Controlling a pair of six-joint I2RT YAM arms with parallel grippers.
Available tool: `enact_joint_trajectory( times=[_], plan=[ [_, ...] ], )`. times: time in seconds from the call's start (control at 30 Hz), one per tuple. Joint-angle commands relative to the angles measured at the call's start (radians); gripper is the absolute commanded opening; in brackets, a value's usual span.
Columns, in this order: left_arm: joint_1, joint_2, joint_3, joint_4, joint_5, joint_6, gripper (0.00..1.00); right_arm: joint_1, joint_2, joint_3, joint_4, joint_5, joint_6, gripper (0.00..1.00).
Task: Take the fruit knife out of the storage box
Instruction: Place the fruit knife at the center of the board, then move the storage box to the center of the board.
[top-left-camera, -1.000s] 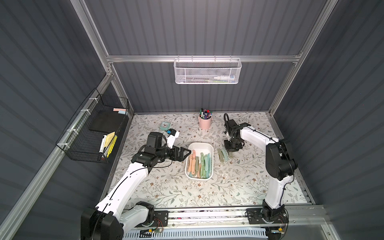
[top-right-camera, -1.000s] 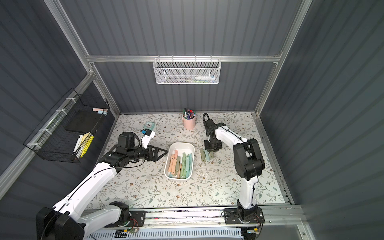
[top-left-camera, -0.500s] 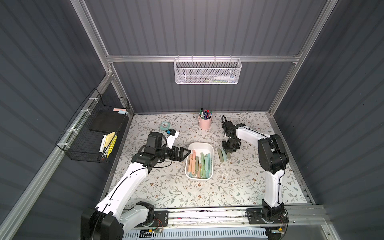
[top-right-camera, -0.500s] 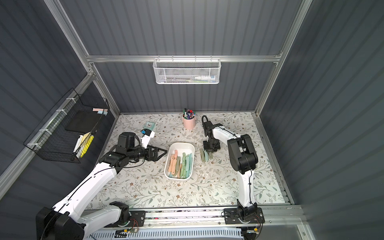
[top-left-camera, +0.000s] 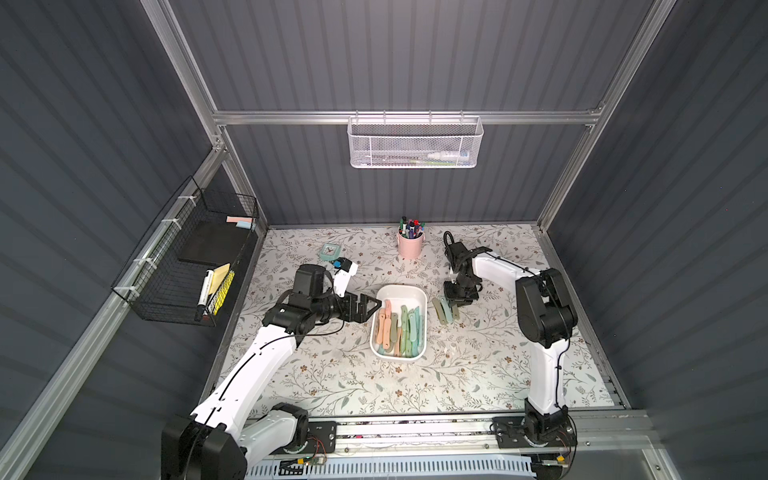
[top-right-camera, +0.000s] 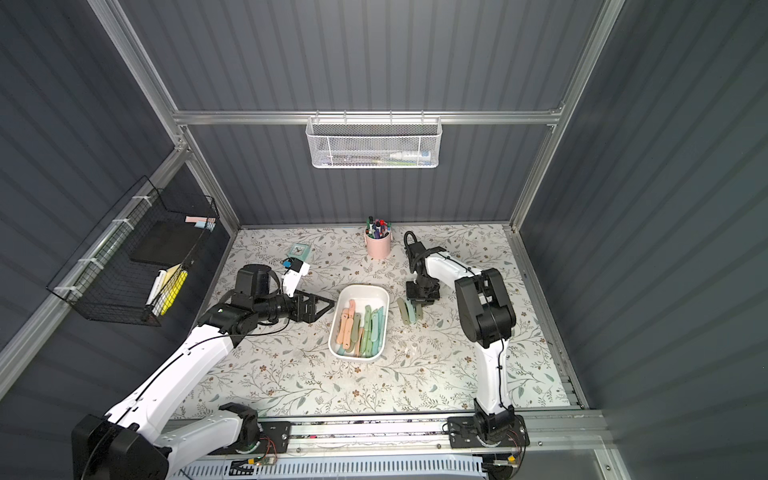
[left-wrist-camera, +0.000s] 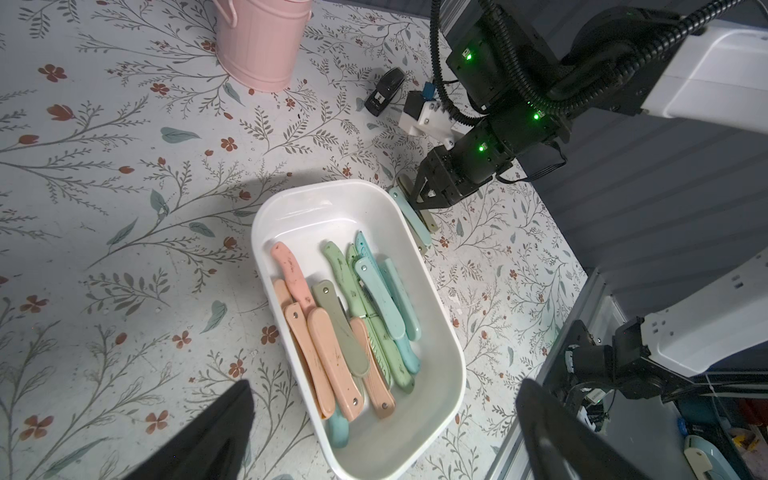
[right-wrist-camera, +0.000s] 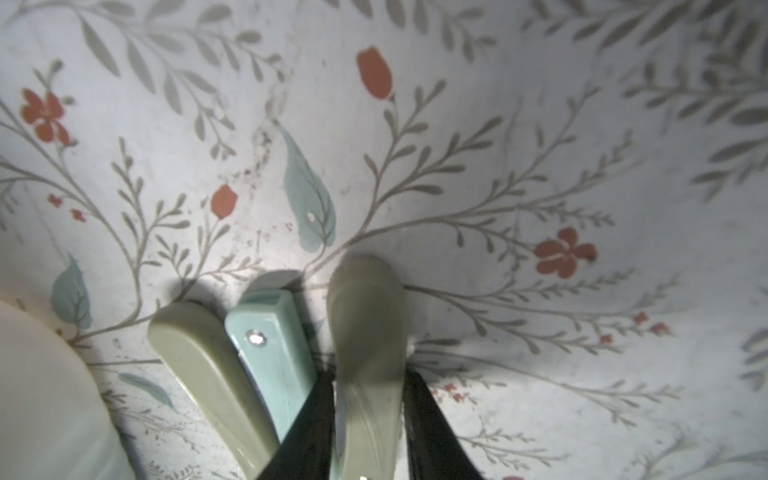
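The storage box (top-left-camera: 399, 289) (top-right-camera: 363, 287) (left-wrist-camera: 316, 189) is a shallow white tub at mid-table holding several folded fruit knives (top-left-camera: 399, 328) (left-wrist-camera: 332, 332) in peach, olive, green and teal. My right gripper (top-left-camera: 455, 305) (top-right-camera: 419, 307) (right-wrist-camera: 368, 378) (left-wrist-camera: 419, 199) is low over the mat just right of the box, its fingers pressed on both sides of an olive fruit knife (right-wrist-camera: 365, 316). That knife's far end lies on the mat. Beside it lie a teal knife (right-wrist-camera: 270, 345) and another olive knife (right-wrist-camera: 195, 353). My left gripper (top-left-camera: 374, 309) (top-right-camera: 328, 308) (left-wrist-camera: 385, 384) hovers open at the box's left edge, holding nothing.
A pink cup of pens (top-left-camera: 410, 245) stands behind the box and a small teal clock (top-left-camera: 330, 250) sits at the back left. A black wire basket (top-left-camera: 187, 257) hangs on the left wall and a white mesh basket (top-left-camera: 413, 143) on the back rail. A small black clip (left-wrist-camera: 384, 91) lies near the cup.
The right arm's elbow has swung inward while its gripper stayed beside the box with the olive knife. The left arm has not moved.
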Motion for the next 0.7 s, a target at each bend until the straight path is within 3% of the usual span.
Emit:
enact_joint_trajectory(
  times=[0.0,0.3,0.67],
  plan=[
    [0.004,-0.014,0.022,-0.016,-0.014,0.02,0.99,-0.009,-0.021,0.016,-0.035,-0.002,0.012,0.33],
    [0.004,-0.022,0.02,-0.016,-0.027,0.019,0.99,-0.009,-0.081,0.01,-0.049,0.001,0.015,0.33],
    [0.004,-0.037,0.018,-0.02,-0.067,0.018,0.99,0.045,-0.27,-0.032,0.025,-0.127,0.05,0.38]
  ],
)
